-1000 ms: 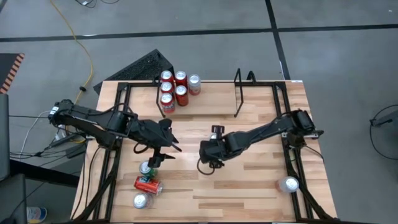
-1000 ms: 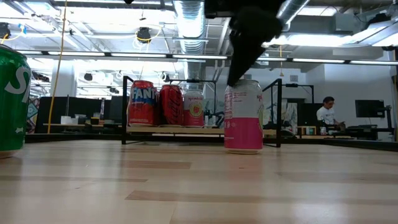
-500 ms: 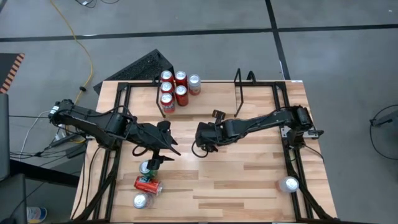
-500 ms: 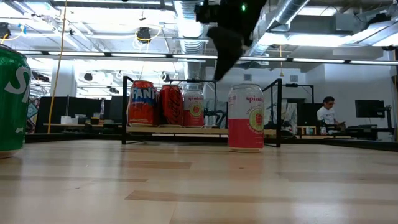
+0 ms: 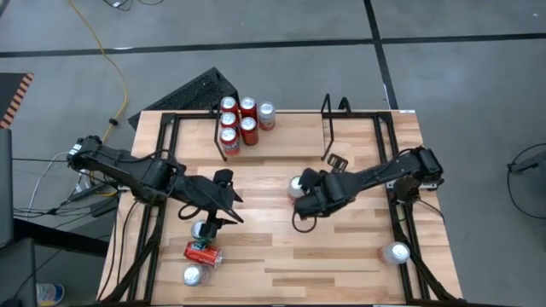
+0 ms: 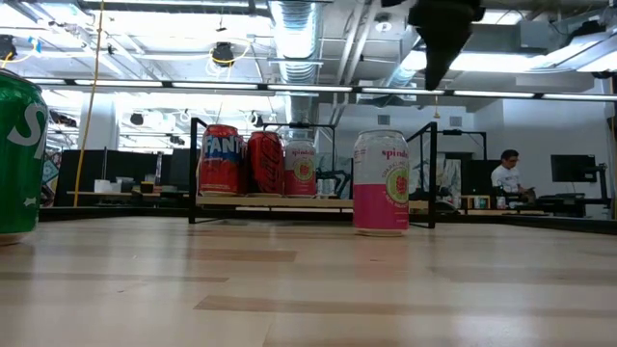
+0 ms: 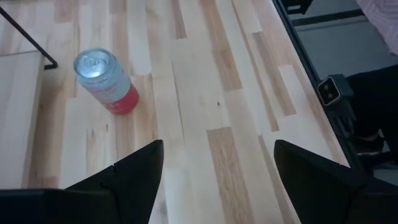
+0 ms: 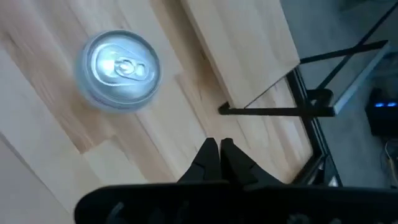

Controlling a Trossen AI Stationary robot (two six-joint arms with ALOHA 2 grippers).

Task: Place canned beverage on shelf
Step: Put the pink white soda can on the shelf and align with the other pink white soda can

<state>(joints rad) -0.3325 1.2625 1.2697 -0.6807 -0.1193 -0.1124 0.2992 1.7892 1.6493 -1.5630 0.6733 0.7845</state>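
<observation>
A pink-and-white can (image 5: 297, 184) stands upright on the wooden table's middle, also seen in the low view (image 6: 381, 183) and in both wrist views (image 7: 102, 78) (image 8: 118, 68). My right gripper (image 5: 301, 202) (image 8: 219, 158) hangs shut just right of it and above it, touching nothing; in the low view it is the dark shape up high (image 6: 443, 39). My left gripper (image 5: 229, 198) (image 7: 214, 180) is open over the table's left half, with nothing between its fingers. The black-rod shelf (image 5: 328, 128) (image 6: 198, 173) at the far edge holds several cans (image 5: 239, 119) at its left end.
Near my left gripper a green can (image 5: 202, 230) stands, a red can (image 5: 203, 253) lies on its side and a silver-topped can (image 5: 193, 275) stands closer to the near edge. Another can (image 5: 395, 253) stands near the right corner. Black rails (image 5: 401, 222) edge the table.
My right gripper, shut throughout, has risen from beside the pink can's top, swung first a little left, then toward the table's right edge, and rolled at the wrist. The can has turned about on the spot and stays upright.
</observation>
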